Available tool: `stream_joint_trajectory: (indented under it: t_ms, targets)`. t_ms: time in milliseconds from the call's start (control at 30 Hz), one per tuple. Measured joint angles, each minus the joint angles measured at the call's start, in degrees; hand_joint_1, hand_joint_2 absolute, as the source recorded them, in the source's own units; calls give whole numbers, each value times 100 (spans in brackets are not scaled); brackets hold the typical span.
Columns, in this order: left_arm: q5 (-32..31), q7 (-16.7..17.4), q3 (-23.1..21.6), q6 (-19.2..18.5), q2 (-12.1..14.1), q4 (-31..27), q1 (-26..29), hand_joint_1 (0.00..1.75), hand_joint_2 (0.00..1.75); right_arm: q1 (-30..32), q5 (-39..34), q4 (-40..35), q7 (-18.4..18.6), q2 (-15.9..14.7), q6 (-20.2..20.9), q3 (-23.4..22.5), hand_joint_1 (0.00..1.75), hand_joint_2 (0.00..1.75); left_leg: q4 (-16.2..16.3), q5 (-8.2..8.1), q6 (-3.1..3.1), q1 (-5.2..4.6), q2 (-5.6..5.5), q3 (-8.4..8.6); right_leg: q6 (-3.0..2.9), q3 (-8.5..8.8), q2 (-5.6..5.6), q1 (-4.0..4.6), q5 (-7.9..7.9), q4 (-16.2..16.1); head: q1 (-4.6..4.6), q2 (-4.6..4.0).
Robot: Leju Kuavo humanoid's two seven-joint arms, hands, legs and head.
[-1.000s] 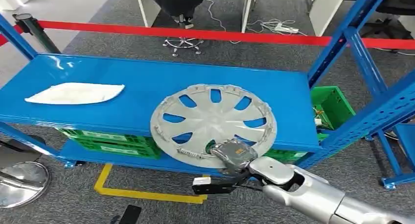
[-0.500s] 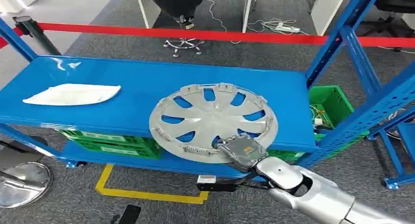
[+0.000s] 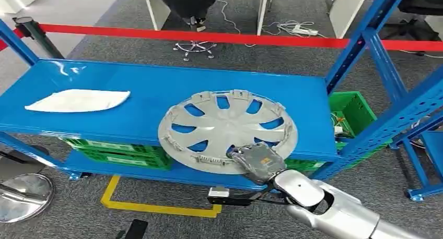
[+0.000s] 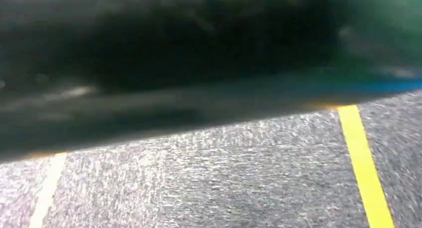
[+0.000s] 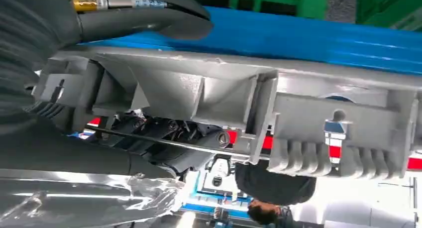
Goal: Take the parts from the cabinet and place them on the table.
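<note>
A silver hubcap (image 3: 228, 130) lies on the blue cabinet shelf (image 3: 146, 95), its near edge hanging over the shelf's front edge. My right hand (image 3: 257, 162) grips that near rim from the front. Up close, the right wrist view has the hubcap's rim and clips (image 5: 278, 108) clamped between my thumb (image 5: 144, 14) and the dark fingers (image 5: 164, 138) below. A flat white part (image 3: 78, 100) lies at the shelf's left end.
Green crates (image 3: 117, 153) sit on the lower shelf and another green crate (image 3: 355, 114) at the right. Blue uprights (image 3: 365, 46) frame the cabinet's right side. A red barrier tape (image 3: 209, 37) runs behind it. Yellow floor tape (image 3: 156, 206) lies in front.
The hubcap has turned slightly and its near edge has shifted a little, held in my right hand. The view has shifted a bit.
</note>
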Motion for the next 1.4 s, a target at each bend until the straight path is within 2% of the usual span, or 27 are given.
stream_joint_trajectory:
  t_ms: [67, 133, 167, 200, 233, 300, 333, 367, 467, 533, 567, 633, 667, 700, 767, 833, 900, 1033, 1067, 1100, 1167, 1200, 1233, 1267, 1333, 1367, 1400]
  targets:
    - [0, 0, 13, 0, 2, 2, -17, 0, 0, 8, 2, -26, 0, -2, -2, -39, 175, 175, -5, 5, 56, 10, 5, 8, 63, -204, -11, -20, -273, 397, 52, 0]
    - [0, -2, 28, 0, -4, 0, -19, 0, 0, 44, 11, -26, 4, -2, -4, -61, 175, 175, -4, 3, 72, 7, 7, 3, 108, -626, -11, -49, -668, 1301, 43, 0]
    - [0, 0, 37, 0, -2, 0, -16, 0, 0, 87, 20, -26, 2, -2, -15, -89, 175, 175, -3, 3, 72, 7, 7, 3, 123, -793, -12, -52, -769, 1636, 57, 0]
    - [0, 0, 42, 0, 0, 0, -11, 0, 0, 138, 72, -26, 2, -2, -31, -116, 175, 175, -3, 3, 72, 7, 5, 6, 130, -852, -14, -61, -732, 1732, 50, 0]
    - [-2, 0, 46, 0, -2, 0, -9, 0, 0, 160, 113, -26, 2, -2, -59, -151, 175, 175, -1, 2, 71, 8, -1, 7, 131, -772, -15, -75, -567, 1550, 57, 0]
    - [-17, 0, 48, 0, -7, 0, -12, 0, 0, 159, 194, -63, 0, 0, -122, -205, 175, 175, 0, -9, 53, 8, -12, 29, 115, -303, -21, -93, -75, 615, 52, 0]
    - [-22, 0, 50, 0, -9, 2, -14, 0, 0, 149, 249, -79, 2, 7, -174, -249, 175, 175, 0, -18, 36, 8, -15, 38, 100, -73, -34, -94, 60, 150, 59, 0]
    - [-28, 2, 50, 0, -9, 2, -19, 0, 0, 118, 308, -81, 15, 26, -219, -297, 175, 175, 9, -22, -11, -32, -14, 5, 78, 66, -33, -64, -37, 21, 57, 0]
    - [-77, 13, 50, -7, -13, 2, -21, 0, 0, 88, 558, -88, 118, 107, -389, -398, 175, 175, -5, 15, -91, -13, -9, -2, -3, 19, -4, -45, -19, 24, 43, 0]
    - [-92, 26, 50, -7, -13, 0, -29, 0, 0, 29, 792, -88, 227, 209, -591, -476, 175, 175, 59, -72, -161, 2, -8, -16, -82, 45, -14, -84, 31, -36, 42, 0]
    - [-112, 37, 50, -7, -13, 0, -35, 0, 0, -19, 932, -88, 278, 291, -750, -525, 175, 175, 270, -237, -178, -1, -7, -109, -117, 45, -14, -83, 28, -37, 17, 0]
    - [-140, 90, 50, -11, -13, 0, -41, 0, 0, -107, 1227, -88, 359, 503, -1076, -616, 175, 175, 1135, -666, -202, 1, -6, -495, -153, 44, -15, -73, 26, -36, 13, 0]
    - [-160, 103, 50, -11, -13, 2, -40, 0, 0, -147, 1347, -88, 365, 619, -1216, -649, 175, 175, 1549, -804, -213, 0, -6, -695, -159, 42, -16, -64, 25, -35, 8, 0]
    - [-190, 111, 50, -20, -13, 2, -39, 0, 0, -180, 1480, -88, 372, 759, -1349, -684, 175, 175, 1727, -802, -218, 1, -6, -790, -163, 46, -14, -58, 23, -34, 13, 0]
    - [-216, 111, 44, -28, -13, 2, -59, 0, 0, -261, 1650, -88, 372, 977, -1502, -734, 175, 175, 1341, -434, -204, 0, -6, -626, -163, 55, -5, -56, 22, -29, 11, 0]
    - [-240, 114, 33, -31, -13, 0, -90, 0, 0, -352, 1701, -88, 372, 1141, -1554, -774, 175, 175, 438, 48, -169, 0, -5, -197, -149, 74, 0, -55, 13, -26, 9, 0]
    - [-247, 116, 31, -39, -20, 0, -127, 0, 0, -422, 1722, -88, 372, 1263, -1602, -828, 175, 175, 12, 3, -130, -11, -5, -26, -104, 20, 8, 1, 0, 20, 13, 0]
    - [-251, 122, 28, -42, -31, 0, -123, 0, 0, -437, 1742, -88, 363, 1362, -1617, -859, 175, 175, 11, 45, -23, 14, -9, -41, 2, -57, -17, -17, -33, 38, 4, 0]
    - [-251, 122, 28, -44, -31, 0, -134, 0, 0, -451, 1744, -90, 358, 1379, -1624, -868, 175, 175, 11, 41, 10, 16, -7, -38, 34, -118, -24, -24, -167, 218, 37, 0]
    - [-258, 122, 28, -44, -35, 0, -145, 0, 0, -458, 1744, -90, 358, 1388, -1628, -879, 175, 175, 11, 43, 36, 14, -8, -40, 60, -288, -23, -32, -375, 604, 50, 0]
    - [-258, 122, 28, -44, -35, 0, -140, 0, 0, -445, 1744, -88, 358, 1394, -1631, -892, 175, 175, 14, 37, 49, 8, -7, -44, 85, -746, -24, -40, -757, 1550, 52, 0]
    - [-258, 122, 28, -42, -33, 0, -132, 0, 0, -438, 1744, -88, 358, 1394, -1631, -894, 175, 175, 14, 36, 51, 6, -6, -43, 87, -893, -24, -40, -808, 1829, 50, 0]
    - [-256, 122, 28, -44, -33, 0, -130, 0, 0, -437, 1744, -88, 358, 1394, -1631, -896, 175, 175, 15, 36, 51, 3, -6, -39, 78, -902, -24, -40, -711, 1807, 50, 0]
    - [-258, 122, 28, -44, -35, 2, -132, 0, 0, -438, 1744, -88, 358, 1397, -1631, -896, 175, 175, 15, 35, 50, -1, -10, -33, 58, -787, -24, -39, -514, 1547, 52, 0]
    - [-258, 122, 28, -44, -44, 0, -136, 0, 0, -448, 1744, -88, 358, 1405, -1631, -900, 175, 175, 15, 27, 40, -6, -22, -8, -18, -257, -24, -27, 6, 492, 52, 0]
    - [-258, 122, 26, -44, -55, 2, -135, 0, 0, -458, 1744, -88, 358, 1410, -1631, -903, 175, 175, 15, 23, 33, -4, -23, -9, -64, -78, -32, -6, 53, 100, 50, 0]
    - [-258, 122, 26, -44, -57, 0, -140, 0, 0, -464, 1744, -88, 358, 1425, -1631, -905, 175, 175, 39, 16, -3, -42, -29, -46, -77, 45, -38, 13, 4, -27, 48, 0]
